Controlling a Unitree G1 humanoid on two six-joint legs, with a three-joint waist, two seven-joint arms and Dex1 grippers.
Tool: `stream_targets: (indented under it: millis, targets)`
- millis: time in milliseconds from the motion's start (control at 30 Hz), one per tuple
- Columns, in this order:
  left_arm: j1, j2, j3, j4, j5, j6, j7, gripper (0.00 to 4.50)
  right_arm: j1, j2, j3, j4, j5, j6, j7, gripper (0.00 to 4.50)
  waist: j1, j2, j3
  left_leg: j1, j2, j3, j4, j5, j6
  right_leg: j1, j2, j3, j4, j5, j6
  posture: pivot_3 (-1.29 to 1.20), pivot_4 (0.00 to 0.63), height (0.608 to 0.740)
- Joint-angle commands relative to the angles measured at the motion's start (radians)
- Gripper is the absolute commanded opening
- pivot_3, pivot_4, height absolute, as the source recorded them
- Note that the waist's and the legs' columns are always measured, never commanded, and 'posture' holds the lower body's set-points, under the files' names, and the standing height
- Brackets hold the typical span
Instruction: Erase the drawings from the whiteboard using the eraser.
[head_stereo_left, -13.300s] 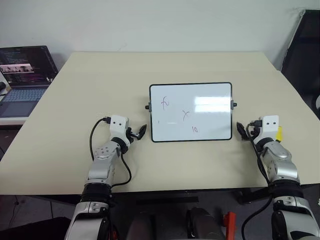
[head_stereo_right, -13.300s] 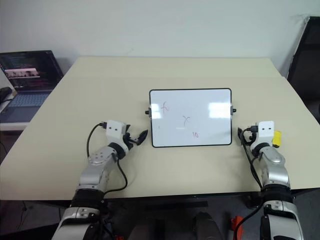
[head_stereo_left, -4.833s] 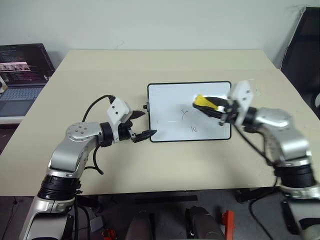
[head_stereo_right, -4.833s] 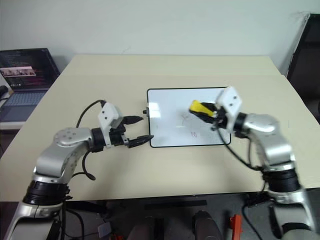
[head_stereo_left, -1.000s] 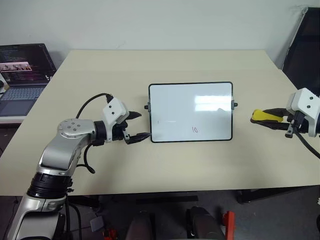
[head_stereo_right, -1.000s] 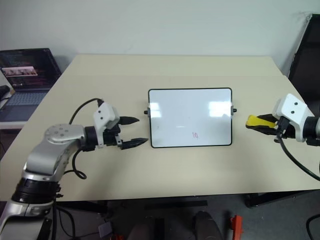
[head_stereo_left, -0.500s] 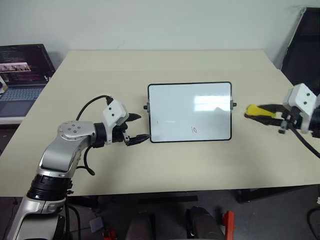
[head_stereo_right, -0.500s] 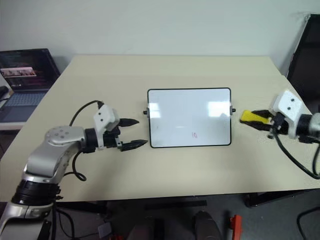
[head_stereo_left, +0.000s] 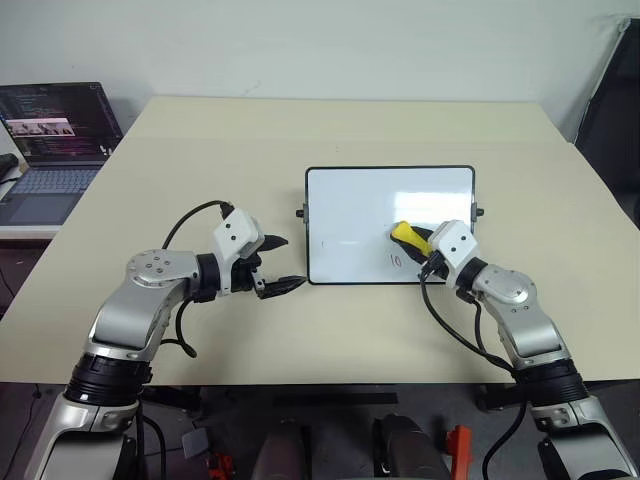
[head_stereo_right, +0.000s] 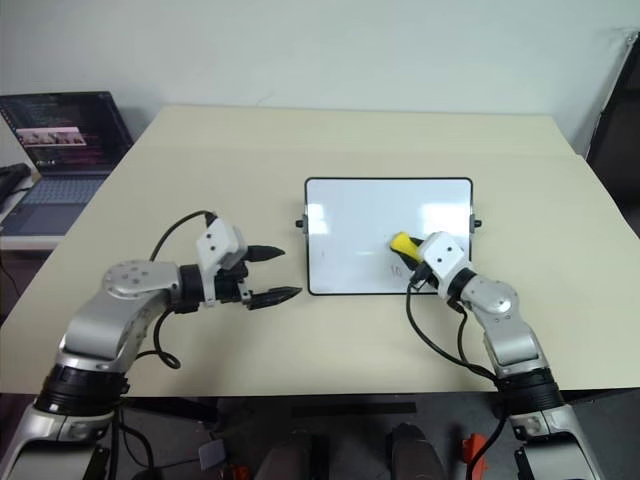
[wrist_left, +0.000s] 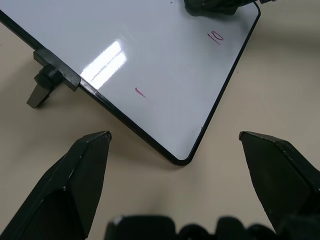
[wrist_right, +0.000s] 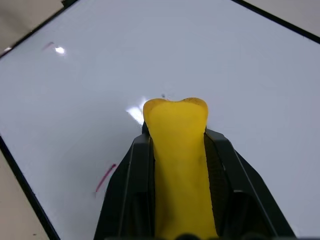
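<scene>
The whiteboard stands propped up in the middle of the table. A reddish "10" remains near its front edge, and a small red dash sits near the front left corner. My right gripper is shut on the yellow eraser, whose tip is over the board's front right part, just behind the "10". In the right wrist view the eraser sticks out between the fingers above the white surface. My left gripper stands open just left of the board's front left corner, holding nothing.
An open laptop sits on a side surface at the far left. The board's small black side knobs stick out at its edges. A dark object stands beyond the table's right edge.
My right gripper has swung in from right of the board, with the eraser, to over its front right area. The left gripper has stayed put. The picture has shifted slightly.
</scene>
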Motion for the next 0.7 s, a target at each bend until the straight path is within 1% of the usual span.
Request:
stream_targets:
  millis: [33,200,300,433,567,700]
  targets:
    - [0.001,0.004,0.016,-0.049,-0.012,0.0,0.007,4.5,0.032,-0.012,0.055,0.048,-0.058,-0.043,0.015,0.99,0.0,0.0,0.0,0.0,0.0,0.0,0.0,0.0,0.0,0.0,0.0,0.0,0.0,0.0,0.0,0.0,0.15,0.74]
    - [0.003,0.008,0.019,-0.055,-0.014,0.003,0.012,4.5,0.093,-0.033,0.124,0.062,-0.059,-0.046,0.113,0.99,-0.004,-0.003,-0.003,0.003,0.0,0.0,0.0,0.0,0.0,0.003,0.0,0.0,0.0,0.0,-0.001,0.0,0.15,0.74]
    - [0.004,0.011,0.022,-0.057,-0.015,0.003,0.012,4.5,0.105,-0.037,0.123,0.073,-0.065,-0.064,0.114,0.99,-0.004,-0.003,-0.003,0.004,0.0,0.0,0.001,0.0,0.0,0.004,0.001,0.0,0.001,0.001,-0.001,0.0,0.15,0.74]
    - [-0.004,0.012,0.022,-0.05,-0.013,0.002,0.01,4.5,0.059,-0.025,0.076,0.105,-0.057,-0.073,0.062,0.99,-0.003,-0.003,-0.003,0.006,0.0,0.0,0.001,0.003,-0.001,0.005,0.001,0.001,0.001,0.003,0.0,0.0,0.15,0.74]
    - [-0.017,0.009,0.016,-0.041,-0.01,-0.001,0.009,4.5,-0.037,-0.033,0.01,0.195,-0.086,-0.092,-0.069,0.99,-0.006,-0.003,-0.003,0.006,0.0,0.001,0.001,0.007,-0.003,0.005,0.001,0.002,0.001,0.005,0.002,0.0,0.15,0.74]
    - [-0.024,0.007,0.012,-0.038,-0.008,-0.003,0.008,4.5,-0.06,-0.054,0.005,0.25,-0.102,-0.112,-0.094,0.99,-0.007,-0.005,-0.004,0.006,0.0,0.001,0.001,0.011,-0.003,0.005,0.001,0.003,0.0,0.007,-0.001,0.0,0.15,0.74]
